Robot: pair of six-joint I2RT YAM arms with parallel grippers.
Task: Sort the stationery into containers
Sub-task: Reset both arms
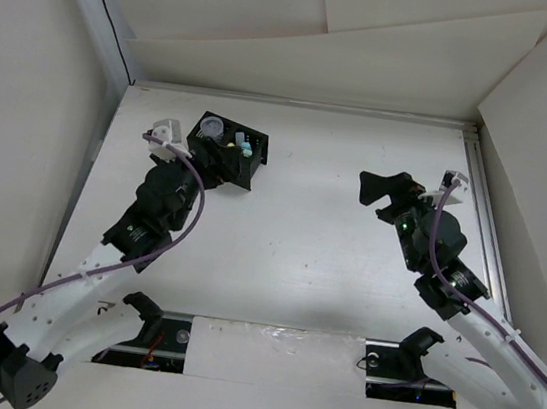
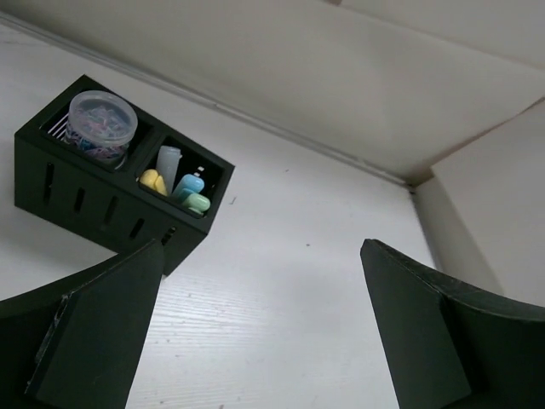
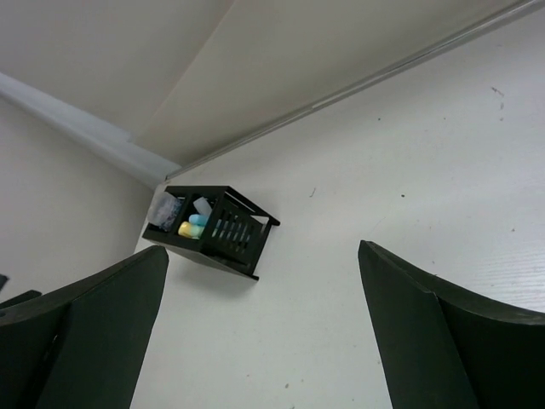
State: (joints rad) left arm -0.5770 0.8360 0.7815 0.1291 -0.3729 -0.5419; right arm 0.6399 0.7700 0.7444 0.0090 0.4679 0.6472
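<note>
My left gripper [image 2: 262,256] is nearest: its two dark fingers [image 2: 102,332] fill the bottom corners of the left wrist view, spread wide with nothing between them. Upper left in that view the organizer [image 2: 111,200] stands on the table [image 2: 281,307]. Its left compartment holds the jar [image 2: 102,126]. Its right compartment holds a pale stick [image 2: 169,160], a yellow stick [image 2: 152,180], a blue stick [image 2: 189,185] and a green stick [image 2: 197,203]. In the top view the organizer sits in the upper left, with my left gripper at its near side; I cannot tell whether they touch. My right gripper [image 1: 381,189] hangs right of centre, well apart from the organizer. Its wrist view shows it spread and empty too.
</note>
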